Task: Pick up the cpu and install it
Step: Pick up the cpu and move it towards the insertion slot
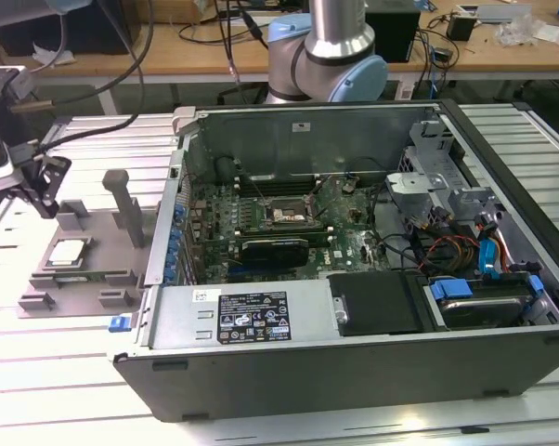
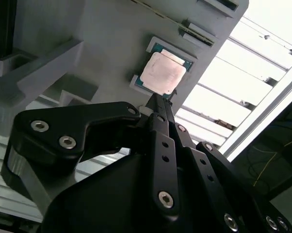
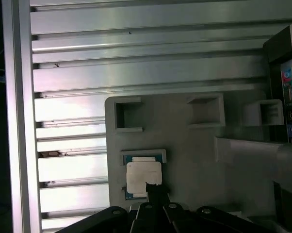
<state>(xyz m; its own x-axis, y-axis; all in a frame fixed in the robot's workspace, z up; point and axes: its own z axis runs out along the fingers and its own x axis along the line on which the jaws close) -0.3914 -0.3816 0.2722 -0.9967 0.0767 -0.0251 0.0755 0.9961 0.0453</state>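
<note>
The cpu (image 2: 163, 73): pale silver metal top, matt, smooth. 
Tray (image 2: 107, 43): grey plastic, matt, smooth-faced. 
Worktop (image 3: 136, 73): ribbed bare metal, satin sheen. 
Computer case (image 1: 354, 139): grey sheet metal, dull finish. 
My jaws: black, matt, smooth, set with bright metal screw heads.

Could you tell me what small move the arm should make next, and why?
Probably ease the gripper down toward the cpu. The cpu lies flat in its seat on the grey tray, not yet lifted, and in the second wrist view the gripper's tip sits just at the cpu's edge.
</note>
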